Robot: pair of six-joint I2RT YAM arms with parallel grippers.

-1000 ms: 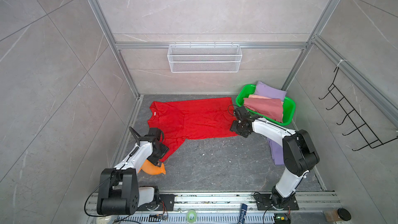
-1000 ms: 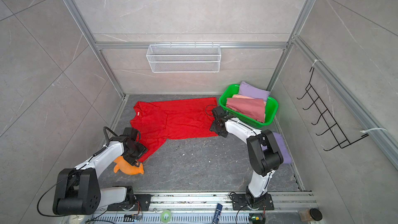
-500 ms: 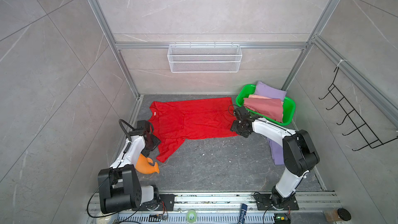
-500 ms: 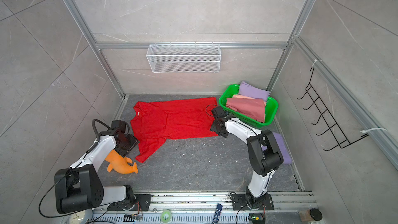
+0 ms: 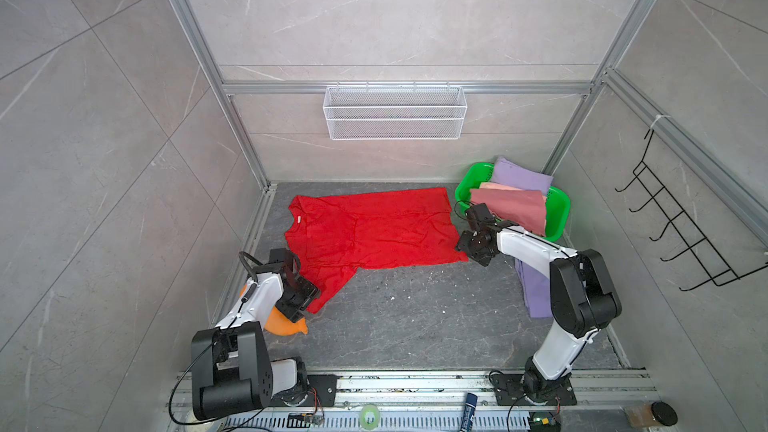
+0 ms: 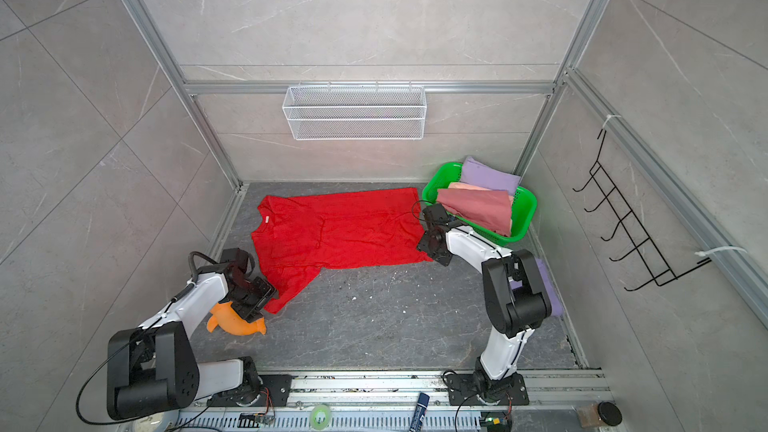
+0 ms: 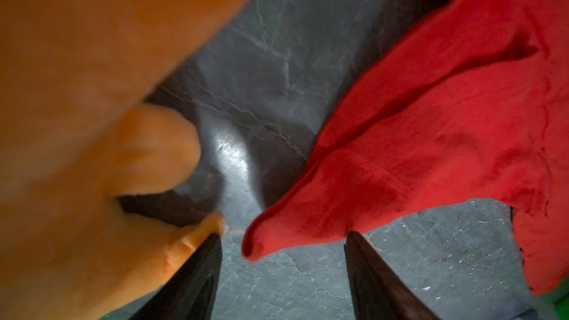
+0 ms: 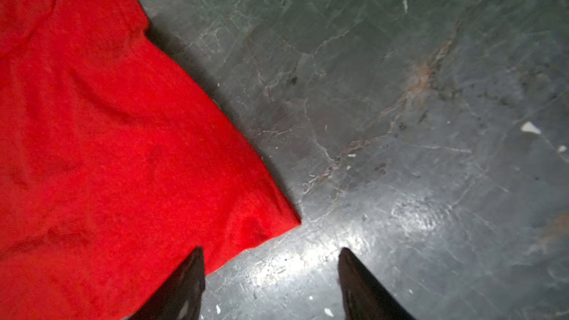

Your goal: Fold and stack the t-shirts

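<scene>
Lying on scuffed dark floor (image 5: 415, 317): red t-shirt (image 5: 374, 234) (grey-tiled walls (image 5: 395, 14)).

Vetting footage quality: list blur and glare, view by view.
Left wrist view: the orange plush toy is out of focus near the lens; white glare on the dark marbled stone floor. Right wrist view: the bright red cloth t-shirt is fairly sharp; floor glare too. Both top views: evenly lit, sharp.

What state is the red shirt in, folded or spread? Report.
Partly folded. The red shirt lies flat on the floor, collar, one sleeve and hem all showing.
</scene>
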